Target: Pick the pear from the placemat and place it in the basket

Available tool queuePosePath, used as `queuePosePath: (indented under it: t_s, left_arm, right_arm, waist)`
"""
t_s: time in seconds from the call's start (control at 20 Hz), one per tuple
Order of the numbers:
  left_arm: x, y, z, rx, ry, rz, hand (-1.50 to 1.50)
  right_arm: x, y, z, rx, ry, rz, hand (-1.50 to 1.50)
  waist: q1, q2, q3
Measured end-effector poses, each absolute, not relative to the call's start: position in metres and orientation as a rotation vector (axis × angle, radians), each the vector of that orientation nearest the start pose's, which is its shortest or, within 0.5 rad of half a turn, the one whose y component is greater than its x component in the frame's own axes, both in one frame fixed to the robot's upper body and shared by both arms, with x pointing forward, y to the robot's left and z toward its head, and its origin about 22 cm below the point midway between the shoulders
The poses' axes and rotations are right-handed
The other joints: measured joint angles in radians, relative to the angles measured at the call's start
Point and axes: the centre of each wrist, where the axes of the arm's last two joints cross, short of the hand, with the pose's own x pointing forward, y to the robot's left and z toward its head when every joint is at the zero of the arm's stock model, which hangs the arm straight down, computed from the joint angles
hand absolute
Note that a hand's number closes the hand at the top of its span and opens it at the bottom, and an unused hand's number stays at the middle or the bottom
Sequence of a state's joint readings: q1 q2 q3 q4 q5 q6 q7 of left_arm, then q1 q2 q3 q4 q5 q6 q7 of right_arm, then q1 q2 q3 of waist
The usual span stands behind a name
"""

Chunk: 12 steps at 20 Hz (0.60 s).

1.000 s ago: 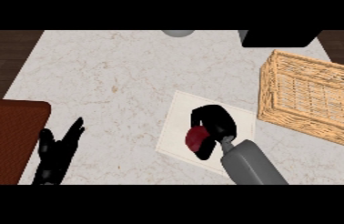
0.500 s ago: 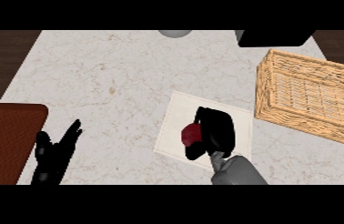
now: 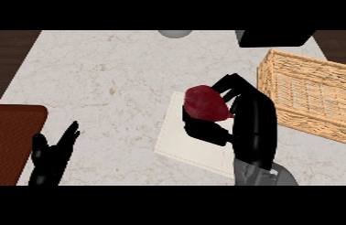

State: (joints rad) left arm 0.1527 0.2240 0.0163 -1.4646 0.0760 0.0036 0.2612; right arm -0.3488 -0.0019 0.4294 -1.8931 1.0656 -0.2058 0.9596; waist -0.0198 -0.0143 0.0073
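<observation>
In the middle of the frame, the right hand (image 3: 253, 123) has risen since the earlier picture. Its fingers curl round the one dark red pear (image 3: 206, 104), now over the upper edge of the single placemat (image 3: 186, 148). One basket (image 3: 312, 123) stands at the right, with the pear outside it, near its left wall. The left hand (image 3: 51, 158) rests open at the lower left.

The right hand (image 3: 253, 123) had its fingers and thumb curled round the dark red pear (image 3: 206, 104), which showed at the hand's left. The white placemat (image 3: 186, 148) lay beneath the hand and pear; whether the pear touched it could not be told. The wicker basket (image 3: 304, 96) stood just right of the hand. Well to its left the left hand (image 3: 51, 158) rested open, fingers up, beside a brown board (image 3: 17, 141).
</observation>
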Motion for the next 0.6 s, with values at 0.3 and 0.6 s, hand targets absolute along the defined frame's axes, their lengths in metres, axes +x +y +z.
queuePosePath:
  t_s: [0.3,0.6]
  left_arm:
    - [0.202,0.298,-0.042,0.173,-1.066,-0.031,0.0]
    - [0.205,0.296,-0.042,0.178,-1.071,-0.033,0.0]
  right_arm:
    - [0.221,-0.124,0.211,-0.996,-1.593,0.136,1.5]
    - [0.229,-0.166,0.258,-1.071,-1.597,0.013,1.5]
  waist:
    - [0.004,0.002,0.0]
    - [0.01,0.006,-0.001]
